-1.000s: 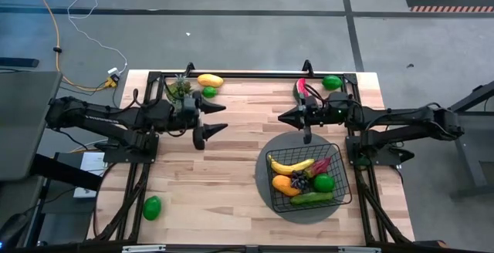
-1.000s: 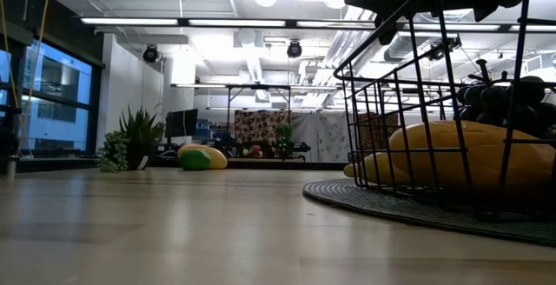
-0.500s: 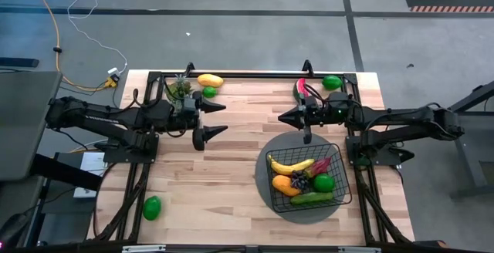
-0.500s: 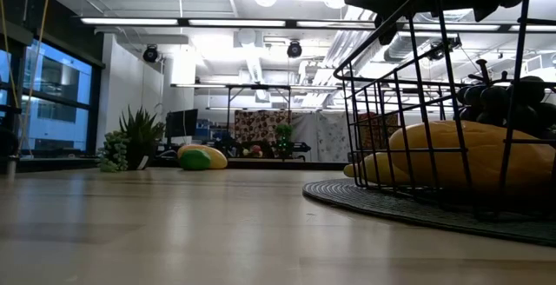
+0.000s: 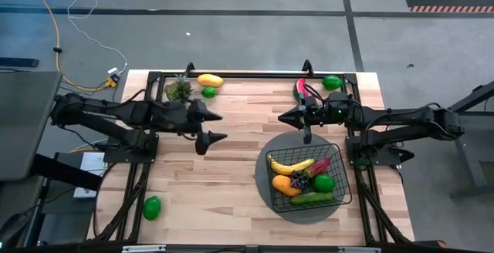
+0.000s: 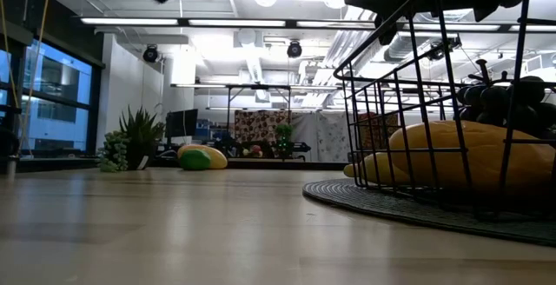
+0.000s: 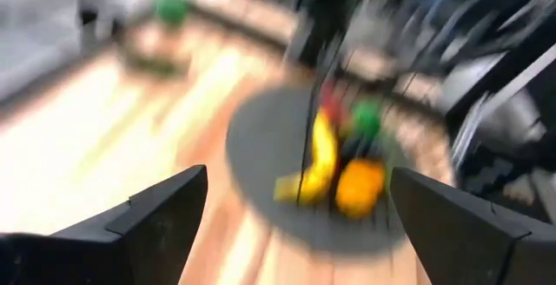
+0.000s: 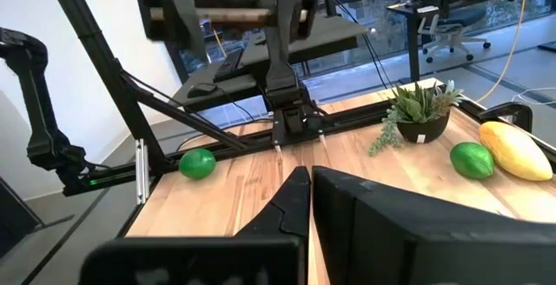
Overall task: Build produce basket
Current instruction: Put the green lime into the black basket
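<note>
The black wire basket (image 5: pixel 270 177) stands on a round grey mat (image 5: pixel 264 177) at the right near side. It holds a banana (image 5: pixel 289 165), an orange mango (image 5: pixel 282 184), dark grapes (image 5: pixel 299 180), a lime (image 5: pixel 324 182), a cucumber (image 5: pixel 312 198) and a red chili (image 5: pixel 321 163). My left gripper (image 5: pixel 221 126) hovers open over the table's middle left, high above the wood, pointing toward the basket (image 7: pixel 339 159); nothing is between its fingers (image 7: pixel 165 207). My right gripper (image 5: pixel 282 117) is shut and empty, held level just beyond the mat's far edge, pointing left.
At the far left lie a yellow mango (image 5: pixel 209 80), a lime (image 5: pixel 208 92) and a small potted plant (image 5: pixel 179 90). A watermelon slice (image 5: pixel 300 88) and a lime (image 5: pixel 331 82) sit at the far right. Another lime (image 5: pixel 152 207) lies at the near left corner. A black frame borders the table.
My left gripper has tipped down from pointing nearly level to pointing slantwise toward the basket, rolling a little as it turned. Its wrist view is blurred by the motion. The produce and basket have not moved.
</note>
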Robot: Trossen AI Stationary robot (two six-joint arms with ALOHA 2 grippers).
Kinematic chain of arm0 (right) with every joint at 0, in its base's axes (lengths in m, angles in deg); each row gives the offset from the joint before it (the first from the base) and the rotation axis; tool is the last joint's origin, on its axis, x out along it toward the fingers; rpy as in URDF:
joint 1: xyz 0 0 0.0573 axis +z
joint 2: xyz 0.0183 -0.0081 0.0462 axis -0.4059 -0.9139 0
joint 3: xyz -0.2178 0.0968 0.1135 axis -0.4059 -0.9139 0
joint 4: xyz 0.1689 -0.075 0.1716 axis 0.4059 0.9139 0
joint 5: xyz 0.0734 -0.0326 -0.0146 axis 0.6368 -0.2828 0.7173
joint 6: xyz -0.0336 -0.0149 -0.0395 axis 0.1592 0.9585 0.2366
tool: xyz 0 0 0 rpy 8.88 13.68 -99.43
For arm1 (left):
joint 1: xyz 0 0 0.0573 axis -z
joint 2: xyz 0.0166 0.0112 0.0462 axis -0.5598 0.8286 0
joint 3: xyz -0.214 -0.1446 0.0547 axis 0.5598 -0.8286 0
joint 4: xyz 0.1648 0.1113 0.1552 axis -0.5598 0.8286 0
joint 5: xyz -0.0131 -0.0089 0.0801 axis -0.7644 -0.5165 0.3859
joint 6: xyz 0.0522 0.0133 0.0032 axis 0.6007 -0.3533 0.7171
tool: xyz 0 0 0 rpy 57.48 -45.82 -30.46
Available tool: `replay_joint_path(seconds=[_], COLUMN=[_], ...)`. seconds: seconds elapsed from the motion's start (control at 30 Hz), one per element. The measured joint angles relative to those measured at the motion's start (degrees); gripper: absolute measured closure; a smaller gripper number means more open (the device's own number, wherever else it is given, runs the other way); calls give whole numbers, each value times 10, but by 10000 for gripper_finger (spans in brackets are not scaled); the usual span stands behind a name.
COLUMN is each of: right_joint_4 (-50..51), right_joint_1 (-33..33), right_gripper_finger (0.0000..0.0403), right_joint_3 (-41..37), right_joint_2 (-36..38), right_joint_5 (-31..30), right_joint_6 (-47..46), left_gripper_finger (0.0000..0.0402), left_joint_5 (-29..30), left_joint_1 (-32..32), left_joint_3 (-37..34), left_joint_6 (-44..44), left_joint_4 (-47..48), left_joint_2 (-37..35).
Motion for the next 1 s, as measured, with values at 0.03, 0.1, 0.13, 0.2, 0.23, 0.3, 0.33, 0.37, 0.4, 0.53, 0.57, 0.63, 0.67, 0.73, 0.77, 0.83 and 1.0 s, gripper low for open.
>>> replay_joint_path(seconds=[0.03, 0.1, 0.13, 0.2, 0.23, 0.3, 0.33, 0.37, 0.4, 0.53, 0.57, 0.63, 0.67, 0.73, 0.77, 0.83, 1.0], right_joint_4=[0, 2, 4, 10, 14, 20, 24, 27, 29, 31, 31, 31, 31, 31, 32, 32, 36], right_joint_1=[0, 0, 0, 0, 0, 0, 0, 0, 0, 0, 0, 0, 0, 0, 0, 0, 0], right_gripper_finger=[403, 403, 403, 403, 403, 403, 403, 403, 403, 403, 403, 403, 403, 403, 403, 403, 403], right_joint_3=[0, 0, 0, 0, 0, 0, 0, 0, 0, 0, 0, 0, 0, 0, 0, 0, 0], right_joint_2=[0, 0, 0, 0, 0, 0, 0, 0, 0, 0, 0, 0, 0, 0, 0, 0, 0], right_joint_5=[0, 0, 0, 0, 0, 0, 0, 0, 0, 0, 0, 0, 0, 0, 0, 0, 0], right_joint_6=[0, 5, 10, 15, 15, 15, 15, 15, 15, 15, 15, 15, 15, 15, 15, 15, 15], left_gripper_finger=[50, 51, 51, 51, 51, 51, 51, 51, 51, 51, 51, 51, 51, 51, 51, 51, 51], left_joint_5=[0, -3, -11, -38, -53, -86, -102, -115, -124, -159, -171, -206, -228, -280, -303, -342, -393], left_joint_1=[8, 23, 30, 47, 56, 78, 90, 103, 117, 170, 183, 205, 215, 235, 246, 266, 312], left_joint_3=[22, 61, 76, 96, 101, 101, 101, 101, 101, 101, 101, 101, 100, 94, 87, 71, 21], left_joint_6=[-33, -105, -145, -213, -245, -304, -327, -346, -364, -426, -438, -461, -468, -470, -471, -489, -555], left_joint_4=[55, 159, 206, 289, 317, 368, 388, 408, 428, 474, 480, 483, 485, 485, 485, 485, 448], left_joint_2=[15, 49, 66, 95, 108, 133, 144, 155, 165, 198, 205, 218, 224, 234, 238, 245, 247])
